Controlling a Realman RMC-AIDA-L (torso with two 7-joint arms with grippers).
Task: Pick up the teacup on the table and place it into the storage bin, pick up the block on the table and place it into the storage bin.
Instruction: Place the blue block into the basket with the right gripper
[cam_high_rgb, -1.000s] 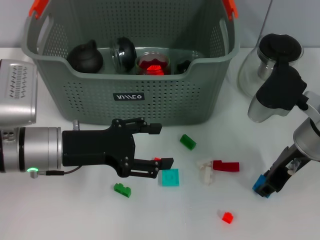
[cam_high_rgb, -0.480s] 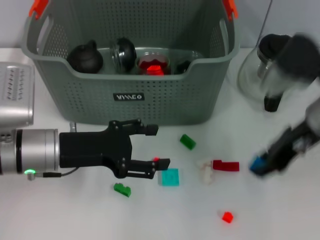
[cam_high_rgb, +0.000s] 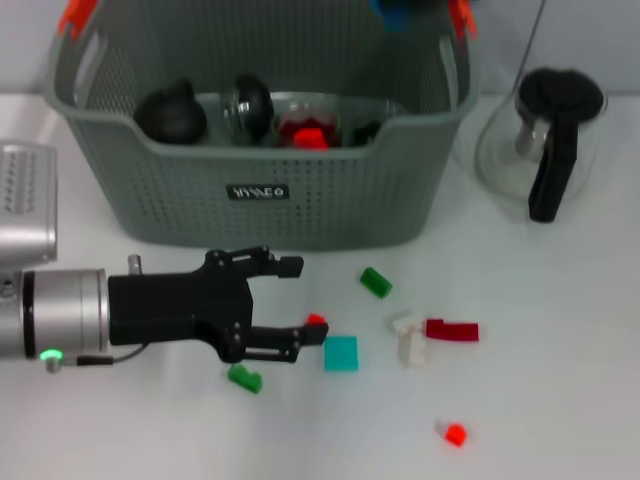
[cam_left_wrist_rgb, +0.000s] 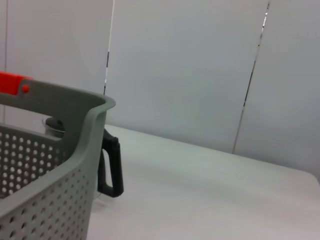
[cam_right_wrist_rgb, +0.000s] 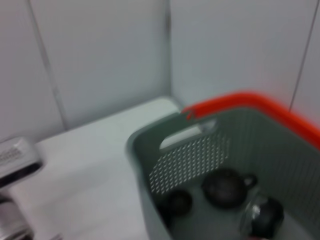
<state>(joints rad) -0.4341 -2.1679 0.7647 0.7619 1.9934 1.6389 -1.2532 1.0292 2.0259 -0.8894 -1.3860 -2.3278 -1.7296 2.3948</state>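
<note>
Nearby, the left gripper (cam_high_rgb: 305, 298) hovers wide open and empty over the table (cam_high_rgb: 560, 400). Beyond, the blue block (cam_high_rgb: 392, 10) has left the table's right side and now hangs above the storage bin (cam_high_rgb: 260, 215), by its back rim, beside the right gripper (cam_high_rgb: 418, 6). Whether that gripper holds it I cannot tell, but release looks next.

Even, bright overhead light, soft short shadows under the left gripper (cam_high_rgb: 305, 297) and scattered blocks; head view slightly soft, a blue smear of motion blur at the storage bin (cam_high_rgb: 300, 205) far rim; right wrist view blurred throughout; left wrist view comparatively crisp.
</note>
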